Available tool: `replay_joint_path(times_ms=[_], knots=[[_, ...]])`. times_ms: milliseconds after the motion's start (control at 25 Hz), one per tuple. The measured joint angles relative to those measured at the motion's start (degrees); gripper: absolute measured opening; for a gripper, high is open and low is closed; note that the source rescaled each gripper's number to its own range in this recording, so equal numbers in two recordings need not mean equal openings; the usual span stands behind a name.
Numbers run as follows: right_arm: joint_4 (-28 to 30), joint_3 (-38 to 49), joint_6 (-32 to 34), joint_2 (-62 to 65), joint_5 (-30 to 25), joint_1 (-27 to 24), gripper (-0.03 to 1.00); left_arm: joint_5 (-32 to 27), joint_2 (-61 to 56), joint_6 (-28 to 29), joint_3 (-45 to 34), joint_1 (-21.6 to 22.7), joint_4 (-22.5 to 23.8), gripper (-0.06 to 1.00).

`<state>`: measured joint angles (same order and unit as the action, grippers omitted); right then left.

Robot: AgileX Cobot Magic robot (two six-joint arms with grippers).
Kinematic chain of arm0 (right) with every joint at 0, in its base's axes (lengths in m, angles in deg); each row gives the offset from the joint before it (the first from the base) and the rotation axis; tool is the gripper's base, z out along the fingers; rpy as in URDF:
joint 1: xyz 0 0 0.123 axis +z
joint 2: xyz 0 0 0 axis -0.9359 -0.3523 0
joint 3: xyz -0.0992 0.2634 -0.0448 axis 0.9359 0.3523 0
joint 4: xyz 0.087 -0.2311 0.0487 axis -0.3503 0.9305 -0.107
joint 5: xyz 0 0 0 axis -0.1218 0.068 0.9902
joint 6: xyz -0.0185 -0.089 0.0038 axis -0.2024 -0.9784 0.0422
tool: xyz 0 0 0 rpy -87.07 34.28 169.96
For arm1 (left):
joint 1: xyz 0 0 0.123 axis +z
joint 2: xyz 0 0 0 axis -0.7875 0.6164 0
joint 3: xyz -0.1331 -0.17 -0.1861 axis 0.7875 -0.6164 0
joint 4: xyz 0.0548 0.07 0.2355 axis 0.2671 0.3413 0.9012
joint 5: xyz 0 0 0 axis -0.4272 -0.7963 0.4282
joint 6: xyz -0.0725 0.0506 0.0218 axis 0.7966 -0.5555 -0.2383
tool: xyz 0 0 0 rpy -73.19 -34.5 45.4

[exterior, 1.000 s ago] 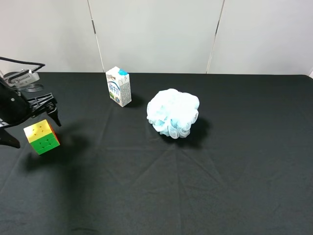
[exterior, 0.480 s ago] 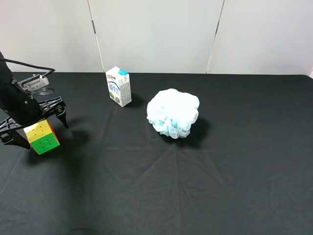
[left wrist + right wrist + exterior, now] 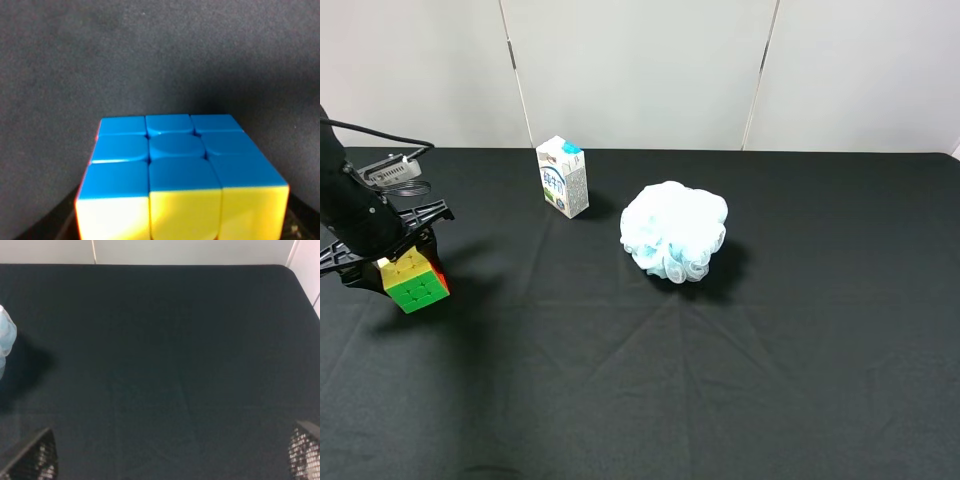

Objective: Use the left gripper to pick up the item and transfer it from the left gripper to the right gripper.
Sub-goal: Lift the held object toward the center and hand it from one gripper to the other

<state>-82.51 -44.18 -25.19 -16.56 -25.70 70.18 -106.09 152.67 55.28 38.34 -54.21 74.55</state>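
Note:
The puzzle cube (image 3: 415,281), showing yellow, green and orange faces, sits at the far left of the black table. My left gripper (image 3: 398,262) reaches down over it with a black finger on each side, closed against it. In the left wrist view the cube (image 3: 175,170) fills the lower frame with blue and yellow faces, and dark fingers (image 3: 62,222) press at its sides. The cube looks to be still at table level. My right gripper (image 3: 167,460) is open and empty over bare table. It is out of the exterior high view.
A white-and-blue milk carton (image 3: 563,177) stands at the back, left of centre. A fluffy light-blue bath pouf (image 3: 674,231) lies mid-table, and its edge shows in the right wrist view (image 3: 5,340). White wall panels stand behind the table's far edge.
My left gripper has come down over the cube and its fingers have closed in on it. The cube has shifted slightly to the right. The carton and the pouf have not moved.

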Motion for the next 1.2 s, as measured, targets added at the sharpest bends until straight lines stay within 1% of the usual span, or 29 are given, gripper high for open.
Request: replay_joint_path(times_ms=[240,360,520,680,920,1200], knots=[[0.0,0.0,0.0,0.0,0.0,0.0,1.0,-0.1,0.0,0.0,0.0,0.0,0.0,0.0],[0.0,0.0,0.0,0.0,0.0,0.0,1.0,-0.9,-0.5,0.0,0.0,0.0,-0.8,0.0],[0.0,0.0,0.0,0.0,0.0,0.0,1.0,-2.4,-3.6,0.1,0.0,0.0,-1.5,0.0],[0.0,0.0,0.0,0.0,0.0,0.0,1.0,-4.8,-8.1,-1.6,0.0,0.0,-1.6,0.0],[0.0,0.0,0.0,0.0,0.0,0.0,1.0,-8.8,-14.8,-6.9,0.0,0.0,-1.7,0.0],[0.0,0.0,0.0,0.0,0.0,0.0,1.0,-14.9,-21.7,-17.0,0.0,0.0,-2.0,0.0]])
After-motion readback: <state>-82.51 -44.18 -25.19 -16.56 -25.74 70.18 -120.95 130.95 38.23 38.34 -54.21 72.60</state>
